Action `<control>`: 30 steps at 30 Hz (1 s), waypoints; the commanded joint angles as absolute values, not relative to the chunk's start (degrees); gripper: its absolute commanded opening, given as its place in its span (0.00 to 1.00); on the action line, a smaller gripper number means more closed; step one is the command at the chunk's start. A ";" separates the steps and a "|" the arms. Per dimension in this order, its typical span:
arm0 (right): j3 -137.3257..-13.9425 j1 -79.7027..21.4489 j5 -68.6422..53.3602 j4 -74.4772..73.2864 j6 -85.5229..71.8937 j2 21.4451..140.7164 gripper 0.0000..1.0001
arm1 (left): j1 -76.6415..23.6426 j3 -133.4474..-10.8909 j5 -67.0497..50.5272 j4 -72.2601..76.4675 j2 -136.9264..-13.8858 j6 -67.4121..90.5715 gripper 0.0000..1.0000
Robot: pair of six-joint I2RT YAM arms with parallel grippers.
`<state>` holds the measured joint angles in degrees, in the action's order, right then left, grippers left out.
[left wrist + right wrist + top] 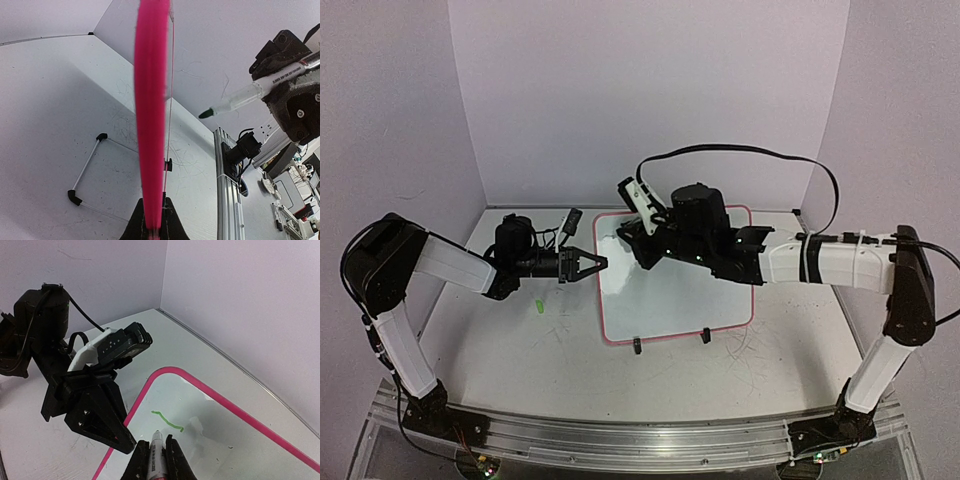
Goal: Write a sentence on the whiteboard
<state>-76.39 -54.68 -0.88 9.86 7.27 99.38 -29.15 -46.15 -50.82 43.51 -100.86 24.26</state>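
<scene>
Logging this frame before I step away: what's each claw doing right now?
Left claw: closed on the red-pink rim of the small white whiteboard.
Right claw: closed on a green-tipped marker pen.

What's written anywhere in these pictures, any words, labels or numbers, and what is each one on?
Marker barrel, left wrist view: a line of dark print, too blurred to read.
Whiteboard: only a short green stroke, not yet a readable letter.
Nothing else in view carries readable text.
</scene>
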 commanded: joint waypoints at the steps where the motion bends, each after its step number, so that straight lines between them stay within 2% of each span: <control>1: -79.70 -54.58 -0.11 11.67 6.72 100.90 0.00 | -28.74 -47.39 -44.51 39.81 -100.55 21.05 0.00; 7: -80.16 -54.55 1.34 11.34 6.84 101.39 0.00 | -28.76 -46.98 -44.68 39.69 -100.29 20.81 0.02; 11: -80.06 -54.53 1.06 11.25 6.77 101.01 0.00 | -28.76 -45.60 -44.46 39.64 -98.72 20.39 0.32; 15: -79.97 -54.50 0.82 11.16 6.89 100.79 0.00 | -28.96 -44.04 -45.09 39.62 -98.21 20.61 0.39; 22: -80.31 -54.54 0.45 10.99 7.12 101.02 0.00 | -31.59 -42.74 -44.75 39.64 -98.93 20.99 0.38; 30: -81.32 -54.52 2.21 10.90 6.80 102.26 0.00 | -32.08 -41.55 -42.94 39.59 -98.62 20.19 0.16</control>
